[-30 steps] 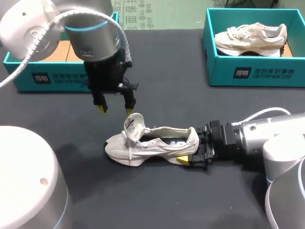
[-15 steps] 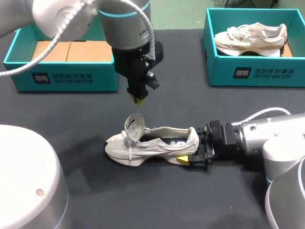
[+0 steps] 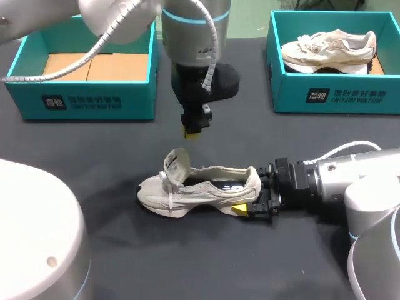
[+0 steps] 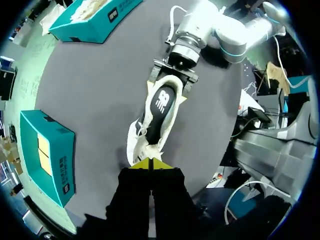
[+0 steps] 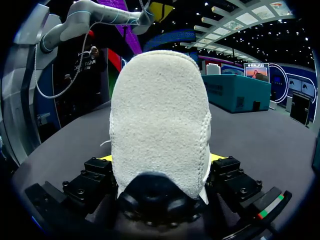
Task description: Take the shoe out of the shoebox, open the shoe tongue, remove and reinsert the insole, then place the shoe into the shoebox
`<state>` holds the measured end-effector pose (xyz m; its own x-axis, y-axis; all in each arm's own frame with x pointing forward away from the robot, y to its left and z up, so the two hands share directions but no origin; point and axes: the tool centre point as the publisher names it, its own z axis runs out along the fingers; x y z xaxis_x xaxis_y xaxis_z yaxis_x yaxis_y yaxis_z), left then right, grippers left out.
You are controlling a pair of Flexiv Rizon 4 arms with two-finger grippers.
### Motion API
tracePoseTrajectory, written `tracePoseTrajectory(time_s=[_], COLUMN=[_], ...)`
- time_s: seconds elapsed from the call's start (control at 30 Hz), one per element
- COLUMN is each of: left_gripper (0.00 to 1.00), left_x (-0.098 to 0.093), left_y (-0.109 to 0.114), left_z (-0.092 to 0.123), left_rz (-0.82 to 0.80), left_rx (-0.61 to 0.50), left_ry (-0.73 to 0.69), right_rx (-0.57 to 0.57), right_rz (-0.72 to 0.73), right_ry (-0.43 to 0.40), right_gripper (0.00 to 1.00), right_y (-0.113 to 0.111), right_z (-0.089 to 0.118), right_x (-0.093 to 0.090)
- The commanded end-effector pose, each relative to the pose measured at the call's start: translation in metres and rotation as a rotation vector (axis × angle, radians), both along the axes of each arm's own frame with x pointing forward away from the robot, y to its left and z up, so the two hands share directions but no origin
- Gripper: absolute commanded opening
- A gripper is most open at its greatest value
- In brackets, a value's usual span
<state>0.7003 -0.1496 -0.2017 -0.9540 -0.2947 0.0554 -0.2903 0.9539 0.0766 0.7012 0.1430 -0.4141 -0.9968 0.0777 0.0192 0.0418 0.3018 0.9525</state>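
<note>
The cream-white mesh trainer point(image 3: 200, 190) lies on its sole on the dark table point(image 3: 94, 169). Its heel is clamped from both sides by the right pincer point(image 3: 255, 195), and its long axis runs straight out from those fingers to the toe. The left pincer point(image 3: 192, 130) hangs above it and a little beyond its far side, near the raised tongue point(image 3: 177, 164). Its yellow tips are pressed together with nothing between them. Seen from that wrist, the trainer lies ahead and below with the toe nearest. The black insole point(image 4: 161, 102) lies open to view in the shoe's mouth (the left arm is plainly the one free to fetch it). My guess is it must part its fingers and come down behind the tongue. The empty teal cardboard shoebox point(image 3: 87, 103) sits off to one side of the left pincer and a second teal shoebox point(image 3: 331, 94) to the other, neither in the way.
</note>
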Motion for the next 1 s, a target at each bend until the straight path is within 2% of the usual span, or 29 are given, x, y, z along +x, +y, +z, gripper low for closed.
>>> tracePoseTrajectory(time_s=[0.03, 0.2, 0.53, 0.67, 0.83, 1.0], left_gripper=[0.00, 0.00, 0.00, 0.00, 0.00, 0.00], left_x=[-0.005, -0.005, -0.005, -0.005, -0.012, -0.012], left_y=[-0.019, -0.032, -0.032, -0.051, -0.057, -0.057], left_z=[-0.022, -0.037, -0.037, -0.070, -0.098, -0.098], left_rz=[-0.157, -0.204, -0.204, -0.237, -0.310, -0.310], left_rx=[-0.050, -0.076, -0.076, -0.062, -0.085, -0.085], left_ry=[0.038, 0.091, 0.091, 0.092, 0.103, 0.103], right_rx=[-0.005, -0.005, -0.005, -0.005, -0.005, -0.005], right_rz=[-0.001, -0.001, -0.001, -0.001, -0.001, -0.001], right_ry=[0.002, 0.002, 0.002, 0.002, 0.002, 0.002], right_gripper=[0.00, 0.00, 0.00, 0.00, 0.00, 0.00], right_y=[0.001, 0.001, 0.001, 0.001, 0.001, 0.001], right_z=[-0.001, -0.001, -0.001, -0.001, -0.001, -0.001], right_x=[0.000, 0.000, 0.000, 0.000, 0.000, 0.000])
